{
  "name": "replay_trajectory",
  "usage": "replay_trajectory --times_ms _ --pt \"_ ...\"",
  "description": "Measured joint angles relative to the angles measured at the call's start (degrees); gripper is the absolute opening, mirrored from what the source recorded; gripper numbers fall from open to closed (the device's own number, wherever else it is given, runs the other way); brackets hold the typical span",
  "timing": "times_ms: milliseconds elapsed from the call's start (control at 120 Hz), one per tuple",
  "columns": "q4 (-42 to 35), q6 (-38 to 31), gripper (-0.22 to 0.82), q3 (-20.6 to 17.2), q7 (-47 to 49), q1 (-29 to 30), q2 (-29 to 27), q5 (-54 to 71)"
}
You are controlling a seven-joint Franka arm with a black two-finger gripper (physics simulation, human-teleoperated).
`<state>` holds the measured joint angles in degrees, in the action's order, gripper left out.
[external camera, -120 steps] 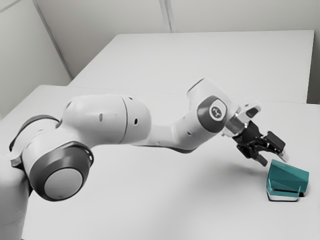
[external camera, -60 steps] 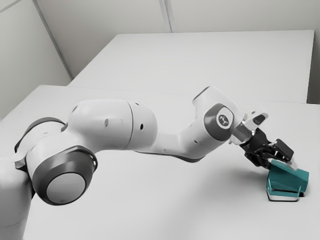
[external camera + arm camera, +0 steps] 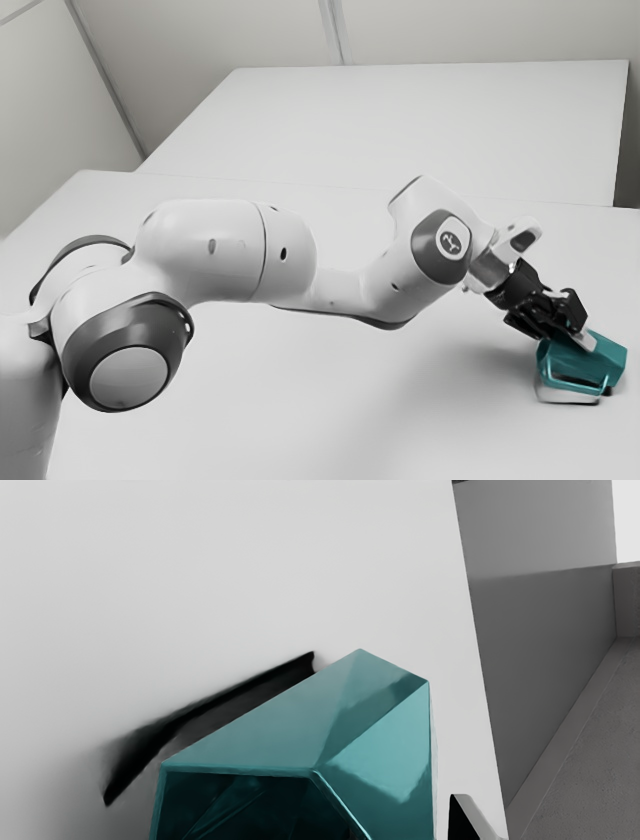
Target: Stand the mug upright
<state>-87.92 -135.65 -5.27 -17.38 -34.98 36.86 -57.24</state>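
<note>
Since there's just 1 teal mug point(image 3: 606, 362), I'm using that as the landmark: it's tipped onto its side over 1 white table point(image 3: 420, 430), mouth facing the gripper point(image 3: 583, 340). That 1 gripper is right up at the mug, on the arm's side of it. Honestly can't tell if it's apart, together or clamped. Table number 2 point(image 3: 420, 120) sits well beyond the mug.

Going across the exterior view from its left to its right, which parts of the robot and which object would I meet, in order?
Large round grey joint cap → smaller dark-grey joint with a logo → black gripper → teal faceted mug.
</note>
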Motion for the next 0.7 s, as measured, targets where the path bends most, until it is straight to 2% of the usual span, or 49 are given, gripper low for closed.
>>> replay_trajectory --times_ms 233,475,575,700 --pt "1.28 -0.37 -0.13 0.02 0.31 -0.37 -0.02 0.51" --pt "3.4 -0.51 -0.16 0.17 1.86 -0.61 -0.18 3.87" --pt "2.05 0.04 -0.17 0.62 2.85 -0.53 -2.62 5.19" --pt "-3.99 0.92 -0.17 2.9 3.91 0.22 -7.99 7.08"
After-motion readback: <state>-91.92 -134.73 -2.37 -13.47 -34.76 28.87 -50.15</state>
